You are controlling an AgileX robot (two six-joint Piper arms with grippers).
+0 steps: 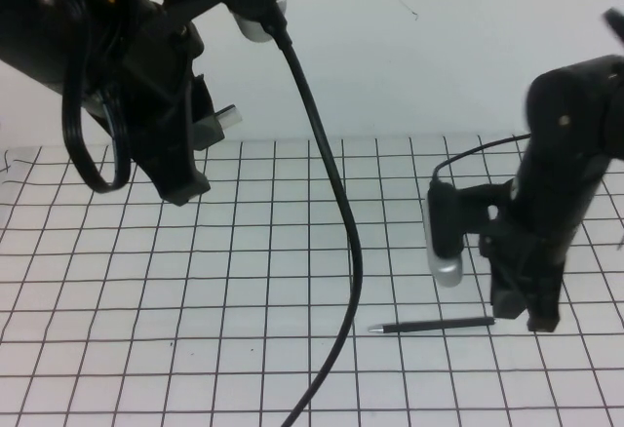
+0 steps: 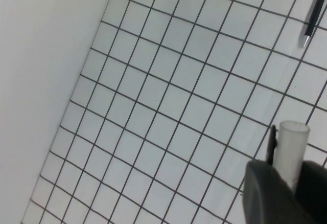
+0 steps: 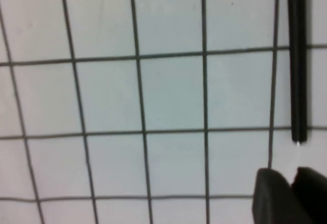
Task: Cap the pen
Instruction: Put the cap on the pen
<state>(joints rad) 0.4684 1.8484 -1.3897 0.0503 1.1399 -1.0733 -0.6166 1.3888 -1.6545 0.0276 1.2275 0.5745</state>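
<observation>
The pen [image 1: 433, 326] lies flat, left-to-right on the grid, its blunt end just beside the slightly parted, empty right gripper [image 1: 526, 312], while the far-left raised left gripper [image 2: 278, 183] grasps the cap [image 2: 291, 150]

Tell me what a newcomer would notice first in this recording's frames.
Probably the thick black cable snaking down the middle of the gridded table, then the thin black pen lying flat at front right. The right tool stands low at the pen's back end, not holding it. The left tool hangs raised at back left, clamped on a pale tube, likely the cap.
</observation>
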